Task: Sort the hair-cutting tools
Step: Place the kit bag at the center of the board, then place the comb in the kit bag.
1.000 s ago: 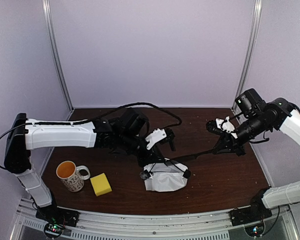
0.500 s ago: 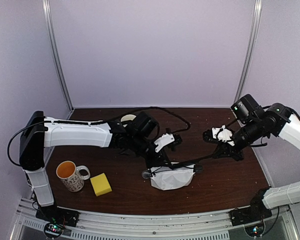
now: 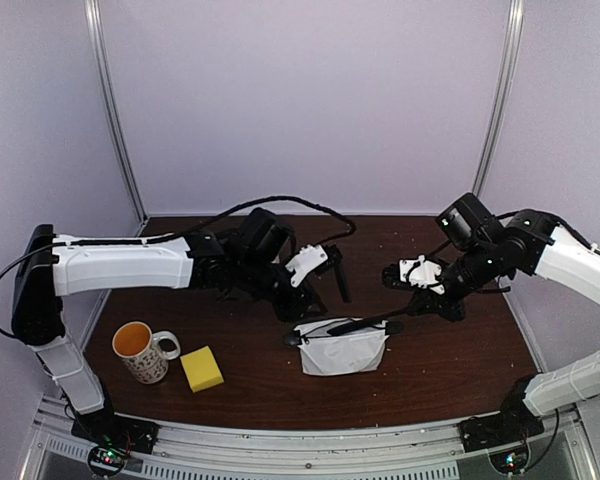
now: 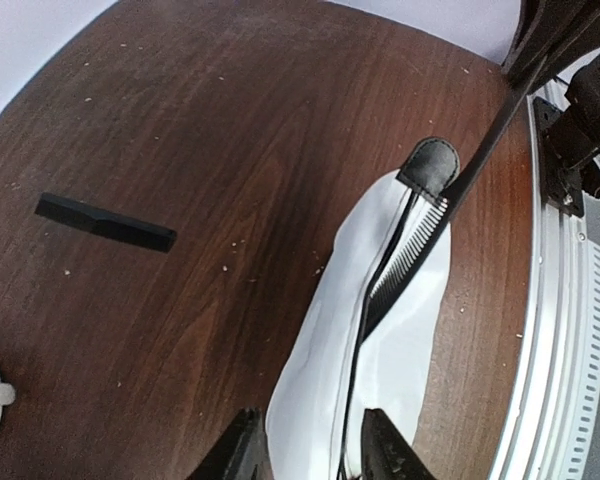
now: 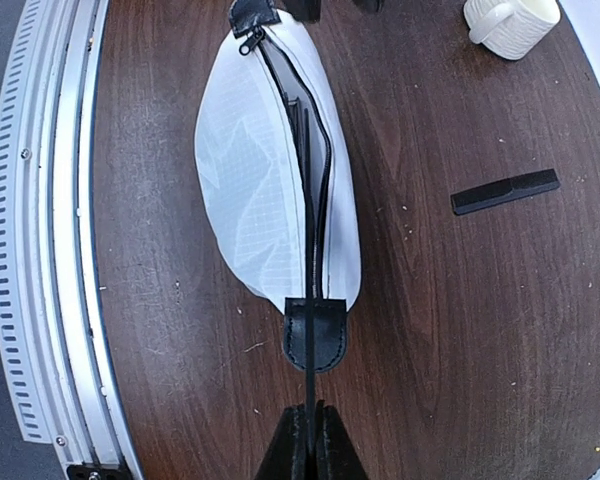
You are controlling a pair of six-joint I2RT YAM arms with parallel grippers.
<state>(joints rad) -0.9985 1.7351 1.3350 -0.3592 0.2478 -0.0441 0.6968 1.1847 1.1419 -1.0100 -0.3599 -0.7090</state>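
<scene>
No legible text, label or number anywhere

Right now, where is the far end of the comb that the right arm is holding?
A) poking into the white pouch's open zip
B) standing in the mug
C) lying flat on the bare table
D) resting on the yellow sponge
A: the comb, pinched in the right jaws, has its toothed end inside the open zip of the white pouch.

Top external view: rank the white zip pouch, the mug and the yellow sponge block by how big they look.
1. white zip pouch, clearly the largest
2. mug
3. yellow sponge block, somewhat smaller than the mug beside it

All three lie about equally near the camera.
</scene>
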